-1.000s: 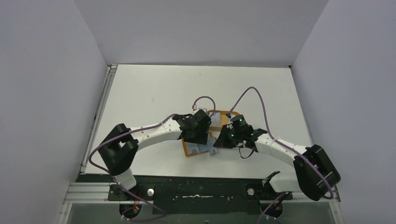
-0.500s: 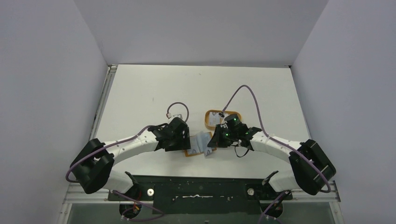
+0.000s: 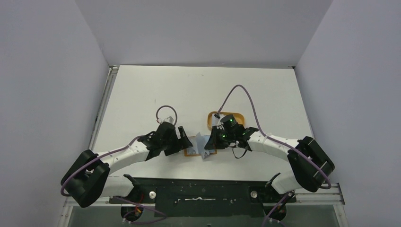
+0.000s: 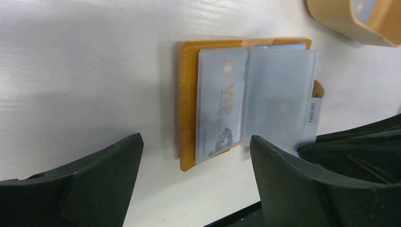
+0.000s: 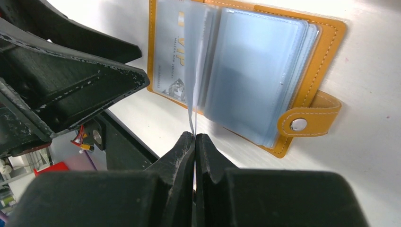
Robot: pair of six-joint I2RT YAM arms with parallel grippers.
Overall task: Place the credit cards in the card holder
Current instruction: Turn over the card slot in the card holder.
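The tan-orange card holder (image 3: 193,152) (image 4: 188,104) (image 5: 326,61) lies open on the table, its snap tab (image 5: 299,124) flat beside it. A silvery credit card marked VIP (image 4: 220,106) (image 5: 170,52) sits in its left clear sleeve. My right gripper (image 5: 194,136) (image 3: 211,142) is shut on the edge of one clear sleeve page (image 5: 191,71), which stands upright. Just left of the holder, my left gripper (image 4: 196,138) (image 3: 185,144) hangs open over the table and touches nothing.
An orange oval tray (image 3: 208,120) (image 4: 340,19) stands just behind the card holder, with something light blue (image 4: 364,5) inside it. The black mounting rail (image 3: 203,191) runs along the near table edge, close to the holder. Grey walls enclose three sides.
My left arm has drawn back to the left off the card holder, its jaws widening. The right gripper has shifted left, still pinching the sleeve page.
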